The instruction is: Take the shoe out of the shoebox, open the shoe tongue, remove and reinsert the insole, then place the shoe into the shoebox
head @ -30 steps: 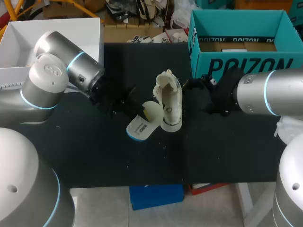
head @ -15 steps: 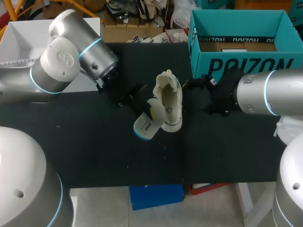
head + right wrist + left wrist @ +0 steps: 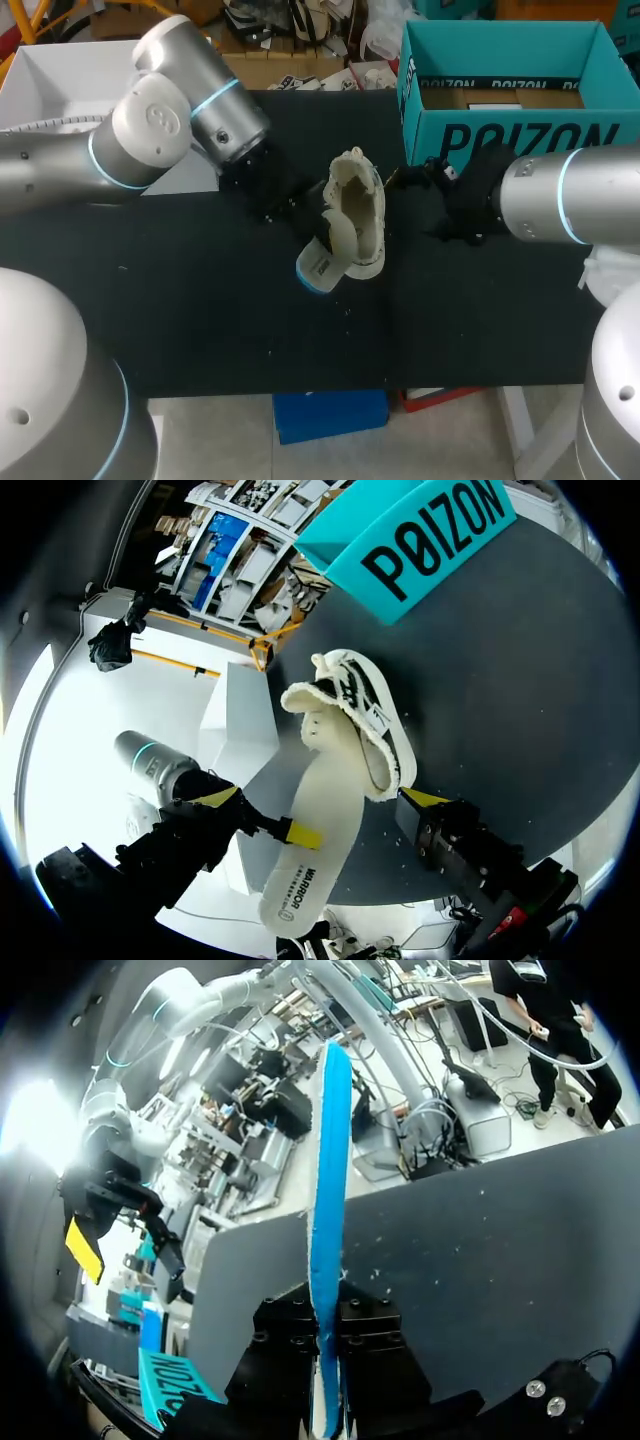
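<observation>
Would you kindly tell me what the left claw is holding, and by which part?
The left claw holds the insole, pinched at one long side edge, roughly mid-length.

Setting: robotics laboratory, manipulation bench. Evidence: two silver jointed robot arms with blue-lit joint rings, left arm (image 3: 150, 140) and right arm (image 3: 570, 195), flanking one black-topped table (image 3: 200, 320). A teal cardboard shoebox (image 3: 500, 140) stands at its far right corner.

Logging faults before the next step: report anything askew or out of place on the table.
The insole hangs slantwise over the shoe's left rim, its printed end sticking well out, pinched in the left claw. That looks like an insole not yet seated in the shoe rather than a fault. No spill or damage shows.
</observation>
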Robot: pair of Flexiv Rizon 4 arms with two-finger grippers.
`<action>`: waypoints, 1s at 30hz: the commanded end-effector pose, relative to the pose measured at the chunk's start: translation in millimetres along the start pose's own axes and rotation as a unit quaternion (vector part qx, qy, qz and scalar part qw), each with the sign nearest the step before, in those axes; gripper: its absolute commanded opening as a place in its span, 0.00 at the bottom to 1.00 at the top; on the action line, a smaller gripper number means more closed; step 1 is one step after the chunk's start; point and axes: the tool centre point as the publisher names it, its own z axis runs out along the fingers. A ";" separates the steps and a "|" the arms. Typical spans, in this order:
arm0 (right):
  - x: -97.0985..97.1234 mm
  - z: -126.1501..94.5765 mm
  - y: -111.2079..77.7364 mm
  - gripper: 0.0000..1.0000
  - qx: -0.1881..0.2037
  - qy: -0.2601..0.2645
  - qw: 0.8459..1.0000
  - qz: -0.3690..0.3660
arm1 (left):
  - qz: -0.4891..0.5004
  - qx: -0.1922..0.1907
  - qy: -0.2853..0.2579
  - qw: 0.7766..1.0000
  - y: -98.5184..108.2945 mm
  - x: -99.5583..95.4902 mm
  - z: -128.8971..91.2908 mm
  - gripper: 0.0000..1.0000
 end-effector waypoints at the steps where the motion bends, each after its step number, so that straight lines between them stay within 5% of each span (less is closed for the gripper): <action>1: -0.9 -3.6 3.4 1.00 0.052 0.001 0.999 0.000 | 0.002 0.002 0.007 1.000 11.1 -8.0 7.5 0.00; 30: -0.9 -3.6 3.4 1.00 0.052 0.001 0.999 0.000 | -0.016 -0.020 -0.009 1.000 66.9 -9.9 17.8 0.00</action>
